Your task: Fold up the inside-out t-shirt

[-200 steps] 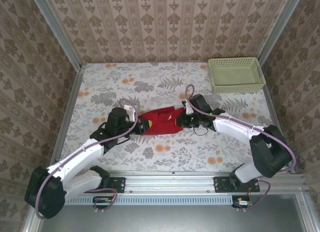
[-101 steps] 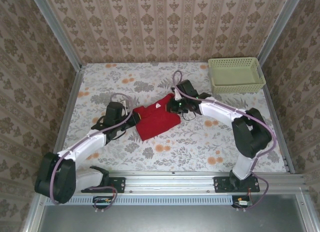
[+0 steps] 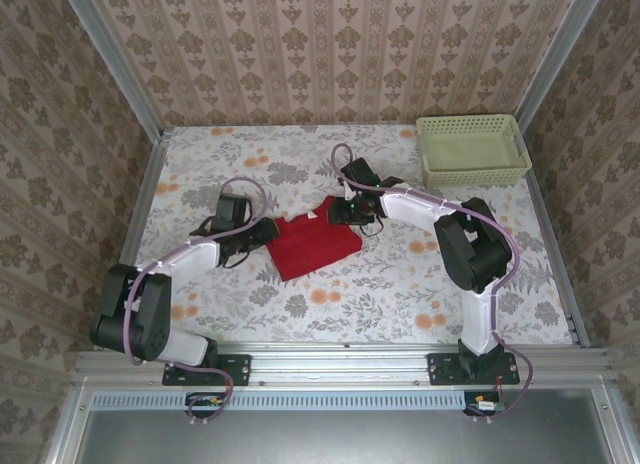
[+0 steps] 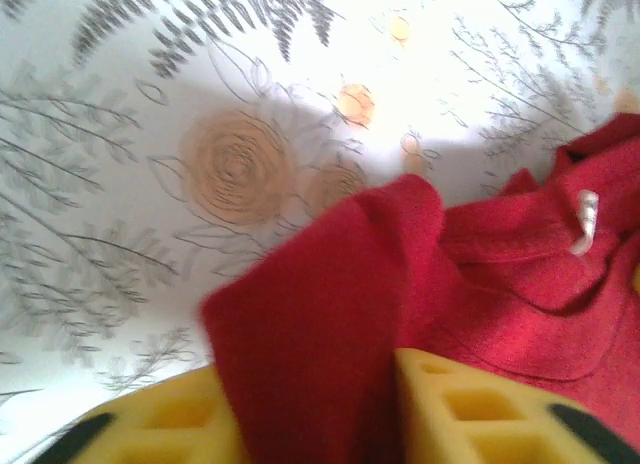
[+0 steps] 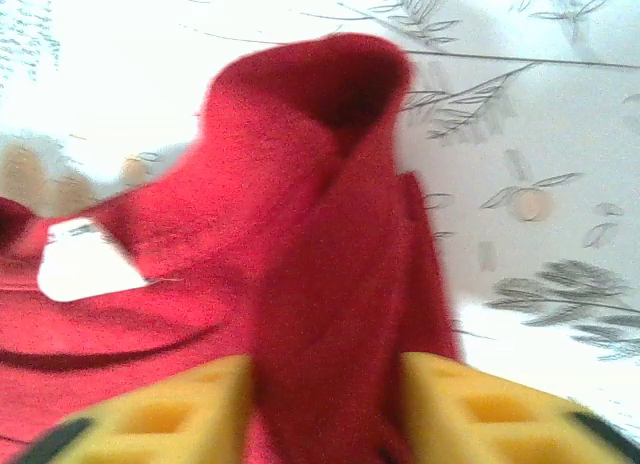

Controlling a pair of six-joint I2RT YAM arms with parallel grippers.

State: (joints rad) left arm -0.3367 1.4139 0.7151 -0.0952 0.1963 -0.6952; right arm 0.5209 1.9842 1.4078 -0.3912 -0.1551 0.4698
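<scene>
The inside-out t-shirt [image 3: 315,246] is a red cloth folded into a rough rectangle at the middle of the flowered table. A small white tag [image 3: 318,213] shows near its far edge. My left gripper [image 3: 268,229] sits low at the shirt's left corner. In the left wrist view its yellow fingers [image 4: 470,414] stand apart, with a raised red fold [image 4: 320,314] between them. My right gripper [image 3: 335,209] is at the shirt's far right corner. Its fingers [image 5: 480,414] are also spread, with a bunched fold [image 5: 330,284] between them. The tag [image 5: 85,269] lies to the left of that fold.
A pale green plastic basket [image 3: 470,149] stands at the back right corner of the table. Patterned walls close in the table on three sides. The metal rail with the arm bases [image 3: 340,359] runs along the near edge.
Both arms carried the shirt's near part away from the bases, and the cloth now lies folded over itself. Both pairs of fingers have spread apart from a tight pinch.
</scene>
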